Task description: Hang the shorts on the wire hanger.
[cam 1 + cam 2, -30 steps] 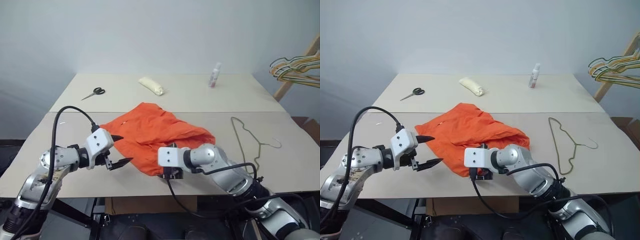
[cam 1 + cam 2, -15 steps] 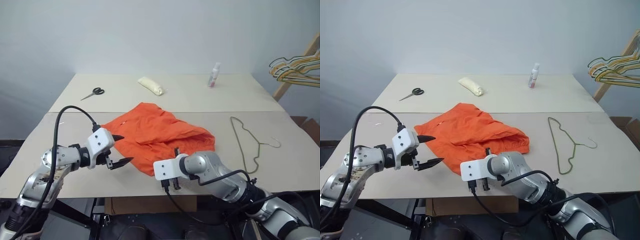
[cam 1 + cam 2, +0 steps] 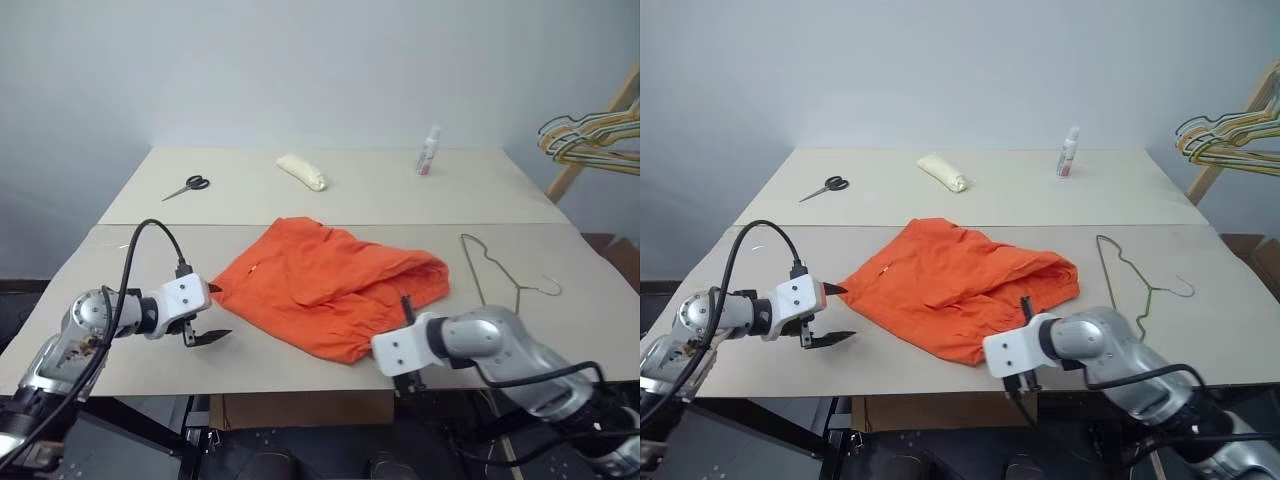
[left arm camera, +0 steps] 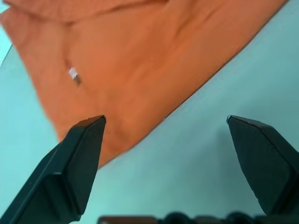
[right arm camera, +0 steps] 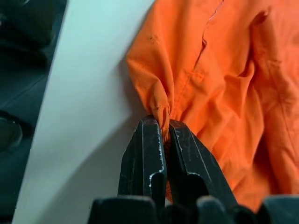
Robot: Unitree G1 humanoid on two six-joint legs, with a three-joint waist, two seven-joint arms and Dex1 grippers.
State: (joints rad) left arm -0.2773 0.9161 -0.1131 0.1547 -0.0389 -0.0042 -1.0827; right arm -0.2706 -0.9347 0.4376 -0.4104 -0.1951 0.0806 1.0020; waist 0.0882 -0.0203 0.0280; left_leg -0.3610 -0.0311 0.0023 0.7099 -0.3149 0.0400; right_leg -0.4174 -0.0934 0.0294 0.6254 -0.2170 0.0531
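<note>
The orange shorts (image 3: 330,285) lie crumpled on the near half of the table. My right gripper (image 5: 160,122) is shut on a bunched fold of the shorts' near edge, low by the table's front edge (image 3: 406,304). Open and holding nothing, my left gripper (image 3: 218,312) hovers just left of the shorts' left corner. In the left wrist view the shorts (image 4: 140,56) lie beyond the spread fingers (image 4: 84,140). The wire hanger (image 3: 495,280) lies flat on the table to the right of the shorts, untouched.
On the far half of the table lie scissors (image 3: 187,186), a pale yellow roll (image 3: 302,171) and a small bottle (image 3: 430,150). Bunched coloured hangers (image 3: 590,135) hang on a wooden rack beyond the table's right edge. A cable loops over my left arm.
My right gripper shut on the shorts' near edge and dragged it right, and the shorts slid and spread that way. My left gripper moved left and down, staying open.
</note>
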